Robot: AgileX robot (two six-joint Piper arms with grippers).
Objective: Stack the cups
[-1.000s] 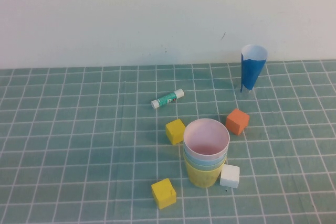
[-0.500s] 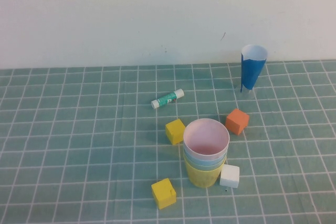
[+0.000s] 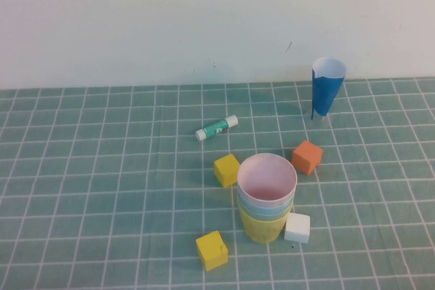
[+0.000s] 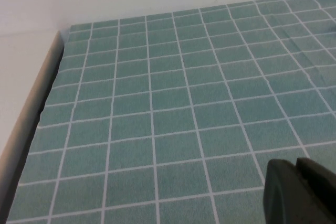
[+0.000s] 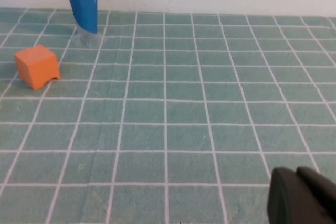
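Black left claw (image 4: 299,192) and right claw (image 5: 302,195) both pinched closed, empty, parked low over bare counter (image 3: 102,188). Cups (image 3: 266,198) sit nested mid-counter, pink on top. We'd judge the risk slight: white cube (image 3: 297,227) touching the stack could tip it if nudged.

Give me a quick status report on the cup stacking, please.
Left gripper shut, parked over bare mat. Right gripper shut, parked, holding nothing. Cups nested in one stack, pink on top. White cube touches the stack's base.

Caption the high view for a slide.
Nested cups, pink on top, stand among scattered cubes; neither hand in view.
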